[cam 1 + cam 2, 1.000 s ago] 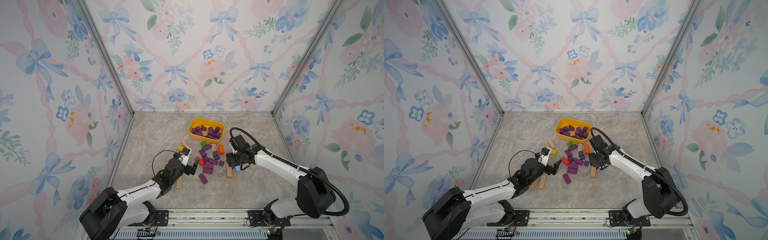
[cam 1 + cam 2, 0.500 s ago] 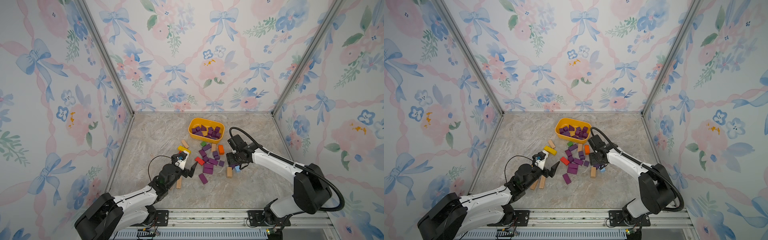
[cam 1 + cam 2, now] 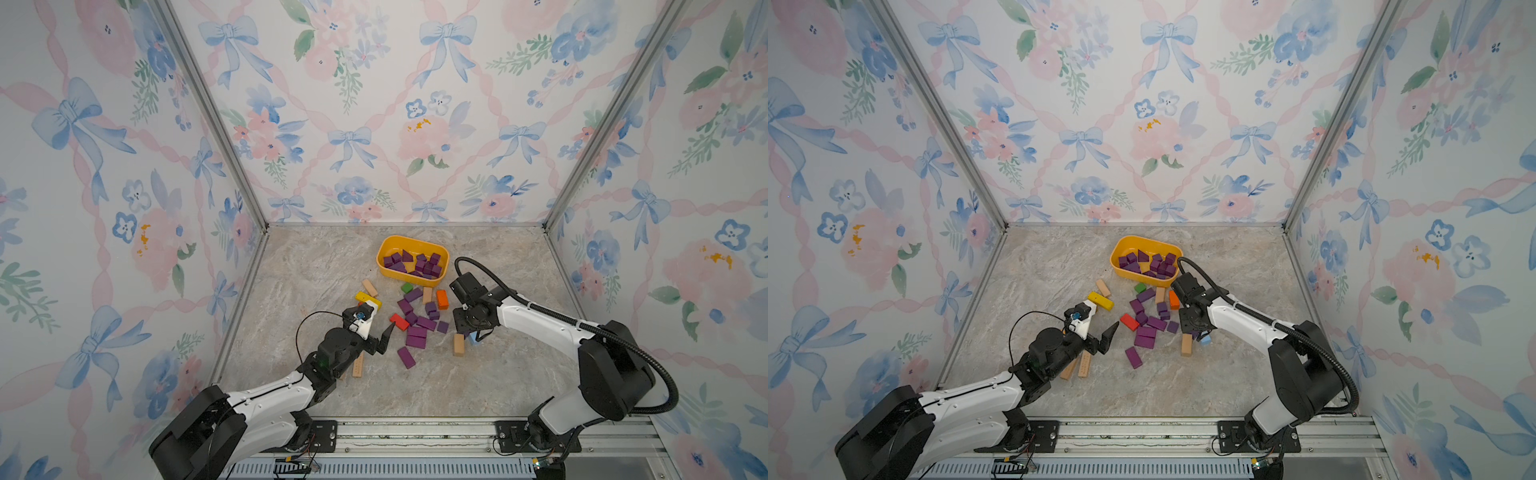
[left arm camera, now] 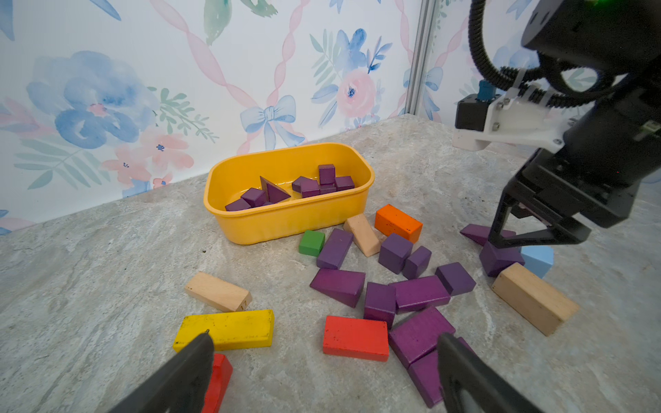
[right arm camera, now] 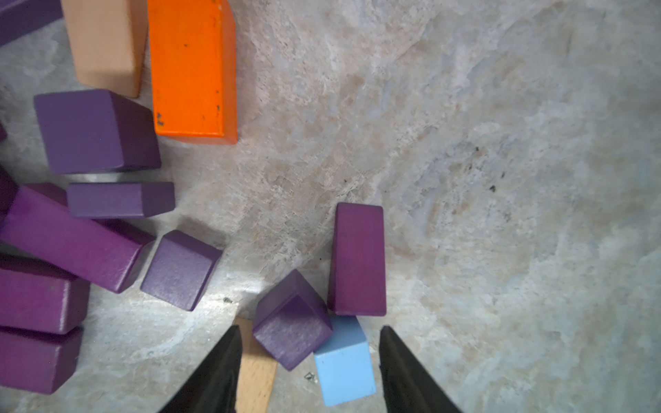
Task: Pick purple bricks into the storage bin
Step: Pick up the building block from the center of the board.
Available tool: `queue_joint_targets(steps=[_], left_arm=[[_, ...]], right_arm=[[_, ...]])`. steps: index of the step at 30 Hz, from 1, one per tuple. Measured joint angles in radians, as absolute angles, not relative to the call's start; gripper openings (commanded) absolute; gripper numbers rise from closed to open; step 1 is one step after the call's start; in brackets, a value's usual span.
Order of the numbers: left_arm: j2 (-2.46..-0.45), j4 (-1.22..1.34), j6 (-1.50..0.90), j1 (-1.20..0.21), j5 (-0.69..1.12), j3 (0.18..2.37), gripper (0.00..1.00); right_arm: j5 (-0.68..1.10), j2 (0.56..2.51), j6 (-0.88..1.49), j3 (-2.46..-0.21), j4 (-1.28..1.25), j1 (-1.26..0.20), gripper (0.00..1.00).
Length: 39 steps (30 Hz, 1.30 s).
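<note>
The yellow storage bin (image 3: 380, 266) (image 3: 1142, 279) (image 4: 286, 221) stands at the back with several purple bricks (image 3: 419, 262) inside. More purple bricks (image 3: 415, 332) (image 3: 1146, 332) (image 4: 418, 293) lie scattered in front of it. My right gripper (image 3: 473, 334) (image 3: 1198, 334) (image 5: 310, 330) points straight down, open, its fingers straddling a purple cube (image 5: 291, 321) (image 4: 499, 259) and a light blue block (image 5: 345, 372) without touching either. A purple bar (image 5: 357, 261) lies just beyond. My left gripper (image 3: 379, 322) (image 3: 1100, 322) (image 4: 325, 343) hovers wide open and empty at the pile's left edge.
Among the purple ones lie an orange brick (image 3: 441, 299), a green cube (image 3: 406, 287), a red brick (image 3: 399, 322), a yellow bar (image 3: 368, 299) and tan bars (image 3: 458, 345) (image 3: 357, 365). One tan bar (image 5: 255, 372) lies under my right gripper's left finger. Patterned walls enclose three sides.
My left arm has drawn back a little toward the front, staying wide open. My right gripper has stayed over the cube beside the tan bar, with its jaws narrowing.
</note>
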State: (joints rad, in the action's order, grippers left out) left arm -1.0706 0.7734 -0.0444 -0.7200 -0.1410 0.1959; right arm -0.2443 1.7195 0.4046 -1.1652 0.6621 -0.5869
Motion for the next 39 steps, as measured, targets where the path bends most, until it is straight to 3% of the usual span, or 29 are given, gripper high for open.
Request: queue_joint_targets(steps=[25,39], left_arm=[[-1.074,0.781,-0.044,-0.72,-0.146,0.194,0.98],[-1.077,0.781,-0.044,-0.72,-0.157,0.194,0.98]], right_arm=[[-0.247,1.82,0.428,-1.174,0.662,-0.589,0.41],[-0.24,1.825,0.446,-1.179,0.664,-0.583,0.38]])
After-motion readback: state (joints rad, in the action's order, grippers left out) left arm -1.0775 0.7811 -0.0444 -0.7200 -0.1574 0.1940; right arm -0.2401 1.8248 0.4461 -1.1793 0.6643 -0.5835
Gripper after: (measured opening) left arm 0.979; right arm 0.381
